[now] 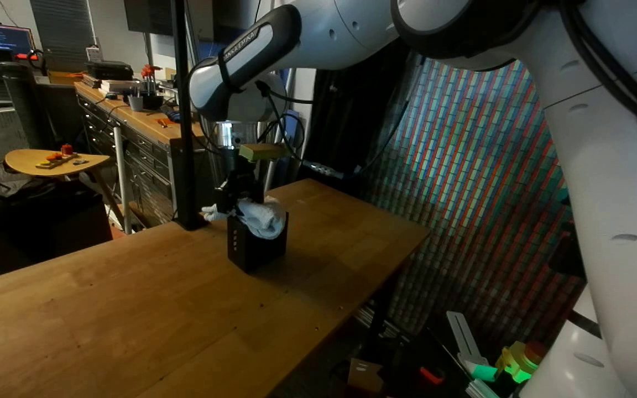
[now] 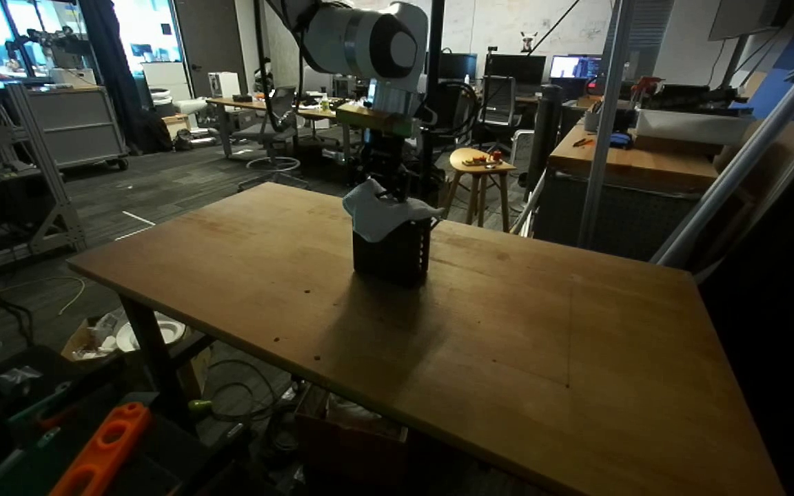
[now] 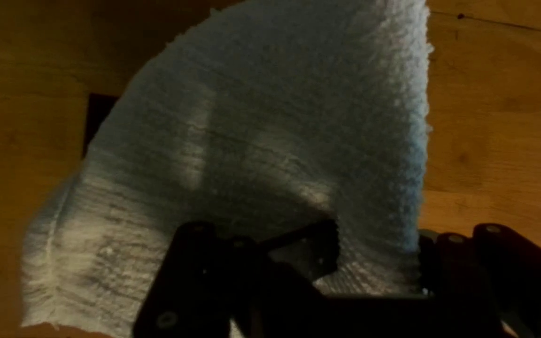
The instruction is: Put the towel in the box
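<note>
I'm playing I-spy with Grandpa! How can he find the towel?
Find the big wooden table. On it stands a small dark box. The towel hangs across its top: pale, rumpled cloth, while the box and the gripper are black.

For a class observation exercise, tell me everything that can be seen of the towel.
The towel is a pale grey-white cloth, soft to look at, with a ribbed, fuzzy surface, ragged edges and what looks like a seam near one end. It is rumpled, lying across the top of the dark box: part drapes down a side in both exterior views, and one end juts out past it. The gripper is shut on a bunched part. Whether any of it reaches inside the box is hidden.
</note>
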Motion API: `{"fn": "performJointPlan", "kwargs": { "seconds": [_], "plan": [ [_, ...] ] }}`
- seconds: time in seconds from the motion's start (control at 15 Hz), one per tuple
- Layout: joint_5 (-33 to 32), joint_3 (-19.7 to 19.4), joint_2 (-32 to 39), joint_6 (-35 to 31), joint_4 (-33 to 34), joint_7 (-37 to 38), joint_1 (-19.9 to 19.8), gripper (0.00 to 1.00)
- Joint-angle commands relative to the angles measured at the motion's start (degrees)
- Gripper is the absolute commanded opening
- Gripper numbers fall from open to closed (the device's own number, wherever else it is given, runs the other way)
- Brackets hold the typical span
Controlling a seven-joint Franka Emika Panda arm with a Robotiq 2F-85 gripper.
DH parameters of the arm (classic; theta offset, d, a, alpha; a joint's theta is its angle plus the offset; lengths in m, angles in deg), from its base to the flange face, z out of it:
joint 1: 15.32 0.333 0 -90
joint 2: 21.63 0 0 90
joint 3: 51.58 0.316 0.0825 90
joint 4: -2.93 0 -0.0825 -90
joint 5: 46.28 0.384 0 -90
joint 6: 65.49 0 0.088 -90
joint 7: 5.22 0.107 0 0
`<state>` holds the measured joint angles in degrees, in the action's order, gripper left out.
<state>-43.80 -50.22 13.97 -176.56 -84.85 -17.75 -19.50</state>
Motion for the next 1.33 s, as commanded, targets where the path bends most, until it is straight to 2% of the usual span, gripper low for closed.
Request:
{"fn": "performJointPlan", "kwargs": {
  "seconds": [0.0,0.53,1.27],
  "plan": [
    [3.29,0.69,1.14,-0.43,0.58,0.03,-1.33,0.06],
    [5.33,0.02,0.32,-2.14,-1.92,-1.78,-4.46,0.07],
    [11.82,2.46,3.41,-0.93,-2.03,-10.48,-7.99,0.07]
  ]
}}
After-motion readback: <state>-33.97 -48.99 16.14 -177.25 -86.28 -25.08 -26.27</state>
